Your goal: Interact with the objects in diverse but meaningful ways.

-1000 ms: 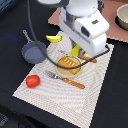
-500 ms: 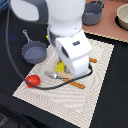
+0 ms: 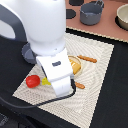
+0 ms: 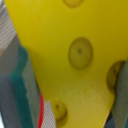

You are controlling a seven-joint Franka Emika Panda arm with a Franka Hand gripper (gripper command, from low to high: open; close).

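The yellow cheese wedge (image 4: 75,50) with round holes fills the wrist view, and my gripper (image 4: 72,95) is shut on it, a teal-padded finger (image 4: 25,87) on one side and the other finger (image 4: 120,95) opposite. In the exterior view the white hand (image 3: 59,80) hangs low over the striped mat and hides its own fingers. A bit of yellow (image 3: 45,81) shows at its side, right next to the red tomato (image 3: 33,80). The golden-brown bread loaf (image 3: 75,65) lies on the round plate behind the hand. No banana is clearly seen.
Orange-handled cutlery lies on the mat (image 3: 100,75), one piece (image 3: 88,59) beyond the plate and one (image 3: 79,85) near the hand. A dark pan (image 3: 26,52) sits at the exterior view's left. A grey pot (image 3: 91,13) and a bowl (image 3: 122,17) stand on the far brown surface.
The arm has swung from over the plate toward the exterior view's left and nearer the camera, coming down close beside the tomato.
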